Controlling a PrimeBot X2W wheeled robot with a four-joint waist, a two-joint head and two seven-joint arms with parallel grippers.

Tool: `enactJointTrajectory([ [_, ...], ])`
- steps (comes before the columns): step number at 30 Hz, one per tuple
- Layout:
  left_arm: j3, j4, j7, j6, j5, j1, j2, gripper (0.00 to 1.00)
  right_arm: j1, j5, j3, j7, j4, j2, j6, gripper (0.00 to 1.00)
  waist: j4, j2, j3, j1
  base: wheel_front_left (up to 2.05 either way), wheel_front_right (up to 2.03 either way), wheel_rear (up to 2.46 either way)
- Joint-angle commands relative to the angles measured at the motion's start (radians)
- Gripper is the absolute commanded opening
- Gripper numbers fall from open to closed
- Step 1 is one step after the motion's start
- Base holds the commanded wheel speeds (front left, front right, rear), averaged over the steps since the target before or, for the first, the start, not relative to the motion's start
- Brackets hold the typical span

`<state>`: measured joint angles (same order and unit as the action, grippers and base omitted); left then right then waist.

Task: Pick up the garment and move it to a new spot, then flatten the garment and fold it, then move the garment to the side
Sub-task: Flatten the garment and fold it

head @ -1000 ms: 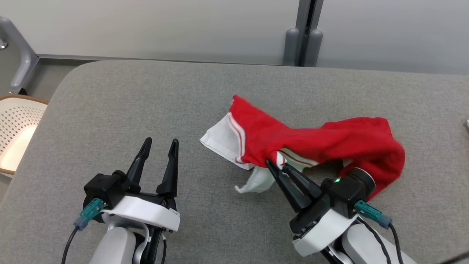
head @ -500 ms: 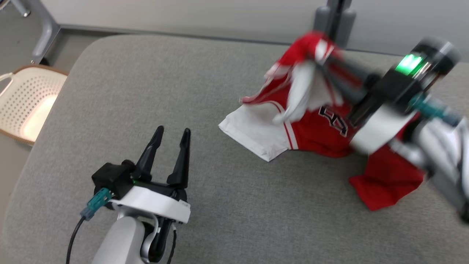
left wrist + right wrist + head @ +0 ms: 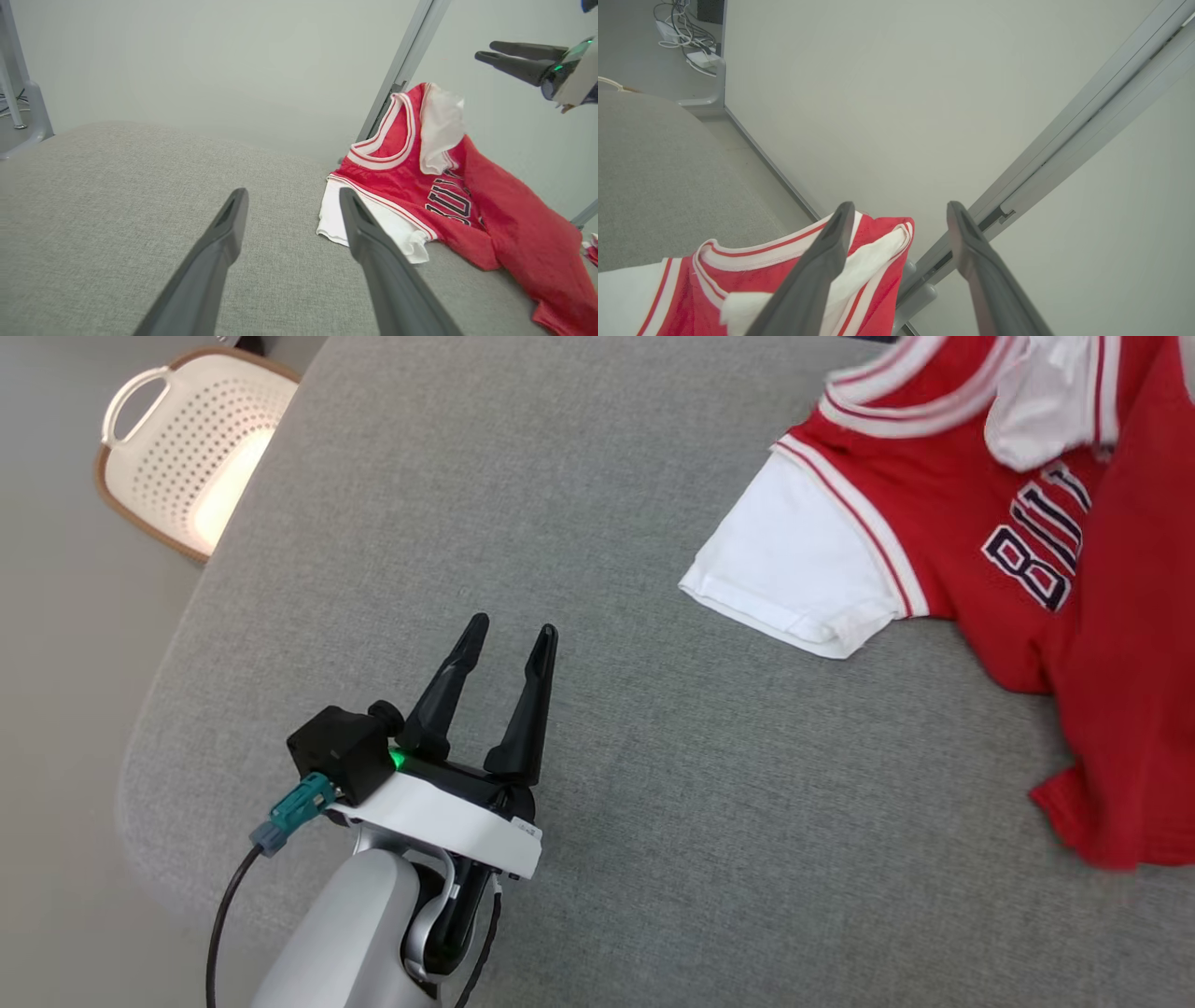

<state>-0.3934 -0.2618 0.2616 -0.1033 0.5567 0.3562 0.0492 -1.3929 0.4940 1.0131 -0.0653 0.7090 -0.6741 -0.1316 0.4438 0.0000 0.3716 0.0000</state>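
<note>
red garment [image 3: 1111, 644] lying on grey surface [image 3: 607, 476], right tool [image 3: 900, 205] (spread) above

In the head view, the red and white basketball jersey [image 3: 934, 476] runs off the top and right edges. Its dark chest lettering [image 3: 1032, 546] slips under a fold of cloth, so we cannot read the whole word. From the right wrist, the bottom edge cuts the jersey, and one dark finger [image 3: 817, 275] of the right claw [image 3: 900, 205] covers part of its collar. From the left wrist, the right edge crops that claw's body, and a small red and white thing [image 3: 591, 243] there is too cropped for us to identify.
</note>
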Motion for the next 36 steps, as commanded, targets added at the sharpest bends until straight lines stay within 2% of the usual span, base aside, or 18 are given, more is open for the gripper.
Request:
enactJointTrajectory([
  [1, -0.003, 0.002, 0.005, 0.008, 0.007, 0.01, 0.003, 1.0, -0.002, 0.02, 0.012, -0.005, 0.032, 0.025, 0.002, 1.0, 0.016, 0.0, 0.015, 0.0, 0.0, 0.0, 0.0],
  [7, 0.008, -0.005, 0.005, 0.016, -0.005, 0.019, 0.003, 1.0, 0.003, 0.064, 0.055, 0.035, 0.12, 0.065, 0.002, 1.0, -0.009, 0.0, 0.001, 0.0, 0.0, 0.0, 0.0],
  [13, 0.039, -0.009, 0.005, 0.012, -0.04, 0.021, 0.003, 1.0, 0.048, 0.091, 0.052, 0.195, 0.16, 0.097, 0.002, 1.0, -0.067, 0.0, -0.047, 0.0, 0.0, 0.0, 0.0],
  [18, 0.077, -0.004, 0.005, 0.006, -0.078, -0.002, 0.003, 1.0, 0.15, 0.122, 0.02, 0.307, 0.12, 0.114, 0.002, 1.0, -0.146, 0.0, -0.104, 0.0, 0.0, 0.0, 0.0],
  [23, 0.117, -0.002, 0.005, -0.002, -0.114, -0.03, 0.004, 1.0, 0.31, 0.119, -0.09, 0.331, 0.015, 0.126, 0.002, 1.0, -0.221, 0.0, -0.156, 0.0, 0.0, 0.0, 0.0],
  [24, 0.123, -0.001, 0.005, -0.005, -0.118, -0.035, 0.003, 1.0, 0.344, 0.11, -0.127, 0.332, -0.02, 0.127, 0.002, 1.0, -0.234, 0.0, -0.164, 0.0, 0.0, 0.0, 0.0],
  [26, 0.141, -0.008, 0.005, -0.011, -0.115, -0.058, 0.003, 1.0, 0.5, 0.07, -0.265, 0.331, -0.126, 0.141, 0.002, 1.0, -0.269, 0.0, -0.19, 0.0, 0.0, 0.0, 0.0],
  [31, 0.165, -0.01, 0.005, -0.018, -0.134, -0.083, 0.004, 1.0, 0.792, -0.061, -0.461, 0.33, -0.301, 0.203, 0.001, 1.0, -0.302, 0.0, -0.216, 0.0, 0.0, 0.0, 0.0],
  [36, 0.176, -0.011, 0.005, -0.021, -0.145, -0.109, 0.003, 1.0, 1.034, -0.187, -0.593, 0.33, -0.425, 0.292, 0.001, 1.0, -0.319, 0.0, -0.228, 0.0, 0.0, 0.0, 0.0],
])
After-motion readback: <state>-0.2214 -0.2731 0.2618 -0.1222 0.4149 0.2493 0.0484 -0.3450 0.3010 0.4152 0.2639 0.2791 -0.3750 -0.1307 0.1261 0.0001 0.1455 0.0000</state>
